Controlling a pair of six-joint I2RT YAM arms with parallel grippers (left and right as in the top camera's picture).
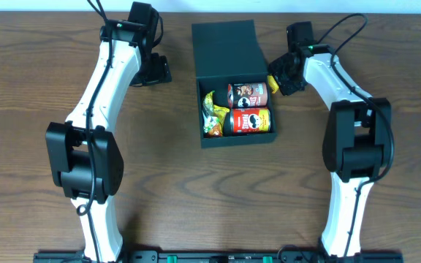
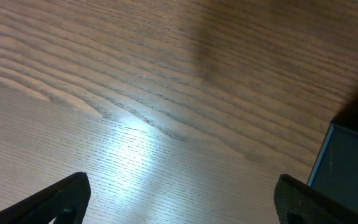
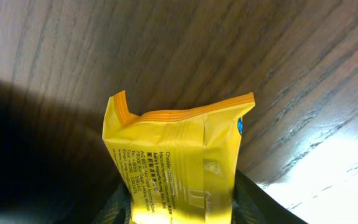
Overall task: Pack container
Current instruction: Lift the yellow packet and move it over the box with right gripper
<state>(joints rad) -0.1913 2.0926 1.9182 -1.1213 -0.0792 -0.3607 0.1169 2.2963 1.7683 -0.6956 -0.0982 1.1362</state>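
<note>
Container point(image 1: 237, 140): big dark teal-green box; sits in the middle of the table point(image 1: 35, 80), between the two arms; stands open

Lid point(image 1: 225, 45): folded back on the far side of the box; same dark colour

Inside the container: two red cans lying on their sides, one point(image 1: 248, 94) behind the other point(image 1: 250, 120), close together; green and yellow bag point(image 1: 213, 113) tucked in on the left of them, right by the left wall

Right gripper point(image 1: 280, 79): sits just beside the right wall of the container, near the far can; pinches a yellow packet point(image 3: 179, 162)

Yellow packet: pokes out from between the two dark fingers point(image 3: 257, 202); wavy sealed edge with orange stripes at the free end; tiny black writing on the front, too small to read; hangs over the brown wood next to the box; not in the box yet

Left gripper point(image 1: 156, 69): hangs over the table on the left of the lid, apart from the box; fingers point(image 2: 67, 196) spread wide; holds nothing; only bare shiny wood between them; shows a corner of the container at the right edge of the left wrist view
</note>
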